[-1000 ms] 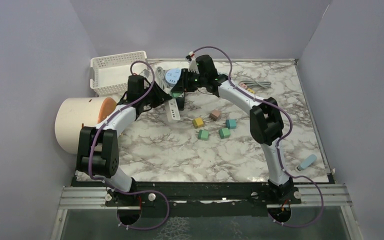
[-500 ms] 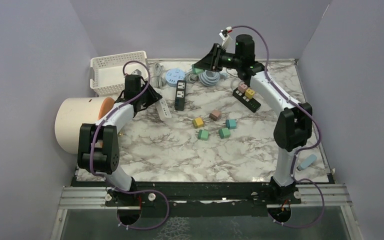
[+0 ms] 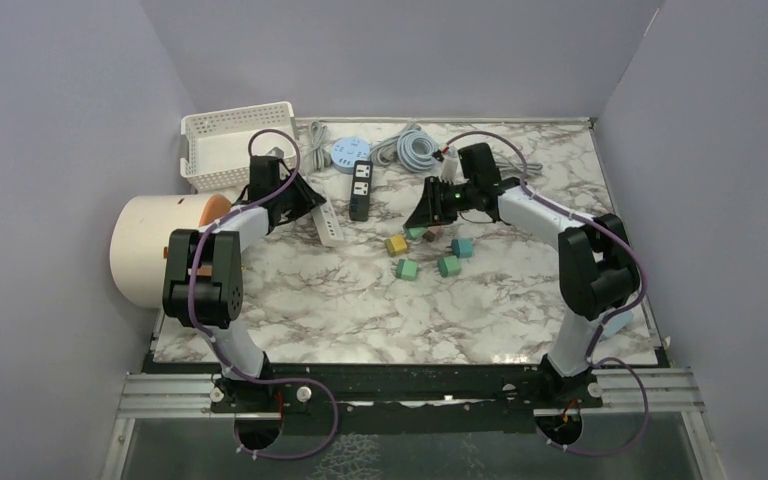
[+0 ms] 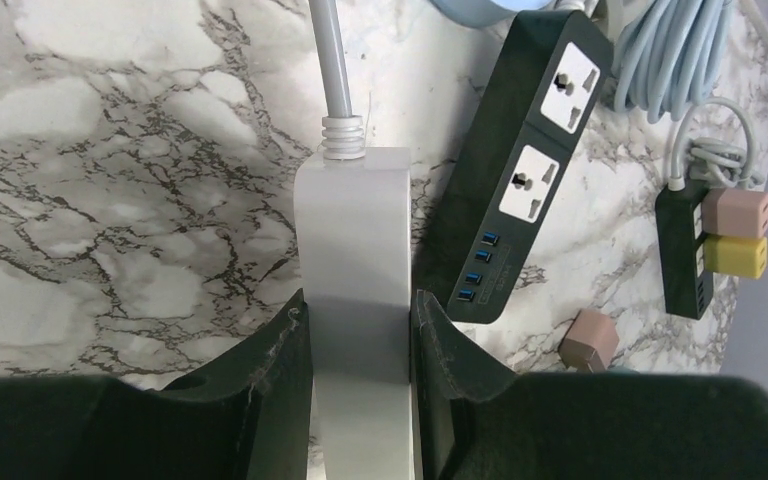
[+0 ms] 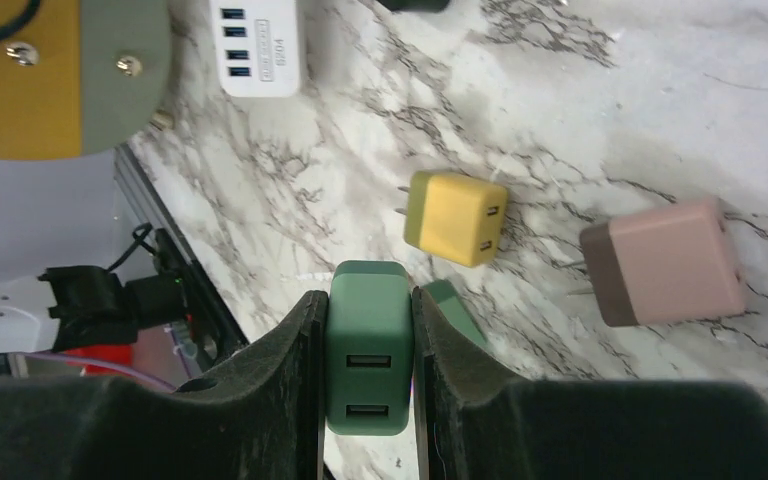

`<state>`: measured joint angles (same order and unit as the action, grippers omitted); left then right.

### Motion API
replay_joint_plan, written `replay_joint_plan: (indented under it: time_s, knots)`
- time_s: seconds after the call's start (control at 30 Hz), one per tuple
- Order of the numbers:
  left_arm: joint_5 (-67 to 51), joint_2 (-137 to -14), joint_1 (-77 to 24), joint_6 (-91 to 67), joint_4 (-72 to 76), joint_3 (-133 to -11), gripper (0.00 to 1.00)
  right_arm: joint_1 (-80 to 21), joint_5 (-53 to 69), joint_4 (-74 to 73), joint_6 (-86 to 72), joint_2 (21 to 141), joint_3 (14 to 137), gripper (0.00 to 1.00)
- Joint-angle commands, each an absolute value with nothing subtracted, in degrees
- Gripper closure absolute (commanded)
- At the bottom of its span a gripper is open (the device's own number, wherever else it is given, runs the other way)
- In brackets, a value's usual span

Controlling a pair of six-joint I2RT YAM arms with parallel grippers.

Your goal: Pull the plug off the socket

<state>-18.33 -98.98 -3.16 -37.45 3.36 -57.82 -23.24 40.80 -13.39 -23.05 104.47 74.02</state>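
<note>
- The right hand is clenched on a green plug, with one finger pressed against each of its side faces. The plug's two USB ports face the wrist camera.
- From above, the right hand sits low over the middle of the marble bench. The green plug is at its tip, out of any socket and well apart from the white power strip.
- Below the held plug, a yellow plug lies loose on the bench with its prongs pointing left. A pink plug lies to its right, apart from it.
- The left hand grasps the white power strip across its thickness, with one finger on the socket face and one on the back. The strip is tilted, with the gripped end raised off the bench, and its grey cord runs away from the hand.
- A black power strip lies just beside the white one, at an angle to it. Its two sockets are unoccupied.
- A white basket stands at the far left corner of the bench.
- A coiled grey cable lies near the back edge.
</note>
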Motion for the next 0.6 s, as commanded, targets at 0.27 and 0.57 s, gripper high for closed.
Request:
replay_joint_plan:
  time_s: [0.27,0.57]
  knots:
    - [-17.2,-97.8,-2.9,-33.2,-3.0,-61.2,0.02,-23.1,40.4,-9.1,-19.5,116.0,82.9,0.99]
    - [-16.0,-94.1,-2.9,-31.2,-5.5,-62.1,0.01,-23.4,40.1,-8.6,-19.5,125.1,87.4,0.84]
